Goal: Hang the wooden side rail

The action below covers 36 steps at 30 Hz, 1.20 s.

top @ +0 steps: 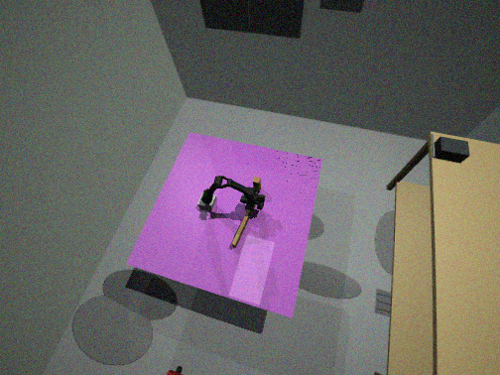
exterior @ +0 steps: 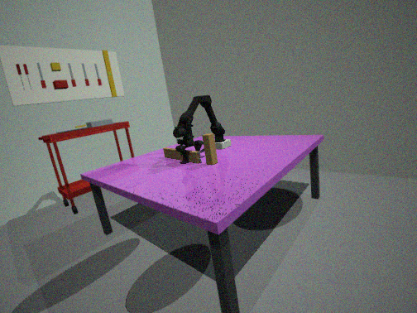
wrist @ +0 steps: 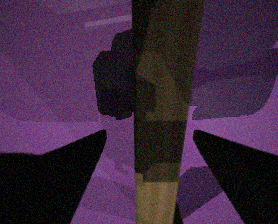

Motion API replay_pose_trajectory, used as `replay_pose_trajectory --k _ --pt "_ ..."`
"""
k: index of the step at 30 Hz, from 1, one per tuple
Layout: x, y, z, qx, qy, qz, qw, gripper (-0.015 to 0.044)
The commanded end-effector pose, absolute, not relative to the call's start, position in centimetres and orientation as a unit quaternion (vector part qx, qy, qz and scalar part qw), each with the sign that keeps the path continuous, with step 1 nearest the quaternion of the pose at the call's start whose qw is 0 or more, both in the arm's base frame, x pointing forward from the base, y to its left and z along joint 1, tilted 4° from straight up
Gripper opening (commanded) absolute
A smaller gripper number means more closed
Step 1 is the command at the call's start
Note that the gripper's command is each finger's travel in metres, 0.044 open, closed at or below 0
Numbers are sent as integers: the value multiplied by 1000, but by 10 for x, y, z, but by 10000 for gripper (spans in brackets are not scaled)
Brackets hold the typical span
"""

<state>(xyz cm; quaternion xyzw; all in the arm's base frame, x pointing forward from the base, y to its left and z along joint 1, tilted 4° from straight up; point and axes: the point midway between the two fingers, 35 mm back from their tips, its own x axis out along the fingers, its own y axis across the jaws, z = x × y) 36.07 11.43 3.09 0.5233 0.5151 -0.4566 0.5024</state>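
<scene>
My gripper [top: 252, 214] [exterior: 191, 156] [wrist: 149, 134] stands wide astride the side rail [top: 240, 231] [exterior: 171, 154] [wrist: 156, 200], which lies inward of the worktop's [top: 164, 232] [exterior: 265, 161] [wrist: 112, 132] edges, beside the upright headboard post [top: 257, 184] [exterior: 210, 149]. Closing off-centre could skew the rail; pushing sideways could topple the post.

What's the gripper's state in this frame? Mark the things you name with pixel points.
Gripper [top: 252, 214] [exterior: 191, 156] [wrist: 149, 134]: open, holding nothing; its fingers stand apart on either side of the wooden rail [top: 240, 232] [exterior: 172, 154] [wrist: 156, 202].
</scene>
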Motion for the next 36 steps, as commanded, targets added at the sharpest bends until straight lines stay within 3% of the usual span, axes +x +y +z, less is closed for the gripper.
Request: replay_pose_trajectory --k 1,14,19,22,36 --pt "359 113 27 522 514 -461 502 440" --pt "359 113 27 522 514 -461 502 99" --pt "359 113 27 522 514 -461 502 65" --pt "359 113 27 522 514 -461 502 0" --pt "359 113 27 519 516 -459 504 0"
